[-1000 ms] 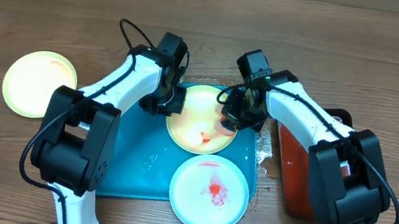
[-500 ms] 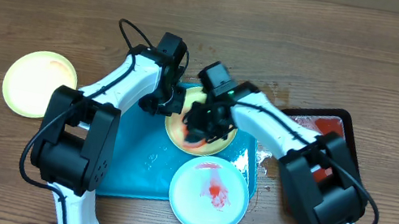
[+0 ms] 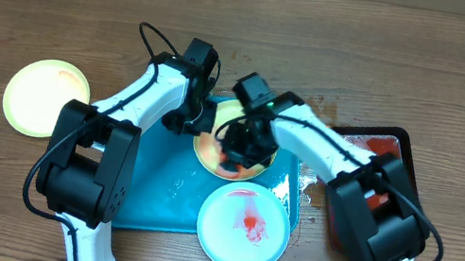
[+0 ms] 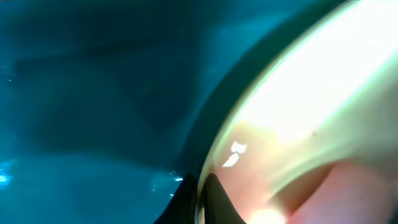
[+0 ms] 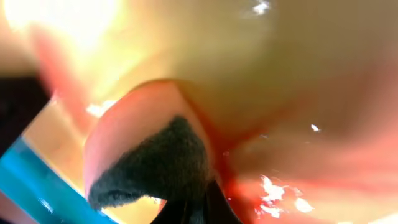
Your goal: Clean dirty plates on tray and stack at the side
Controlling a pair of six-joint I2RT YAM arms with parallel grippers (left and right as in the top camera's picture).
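step: scrubbing red sauce off yellow-green plate (image 3: 205,153) on tray (image 3: 148,202) | left hand (image 3: 198,124): pinched on plate rim, steadying | right hand (image 3: 236,153): clamped on sponge (image 5: 155,162), pressed to plate | next: probably finish wiping, then stack on clean plate (image 3: 47,96) on table

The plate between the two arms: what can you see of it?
The plate is small, round, yellow-green, glossy like plastic, with a raised rim. It lies on the far part of the turquoise tray, smeared reddish. The left gripper appears to pinch its left rim; the right gripper presses a dark-faced sponge onto its middle, hiding much of it from above.
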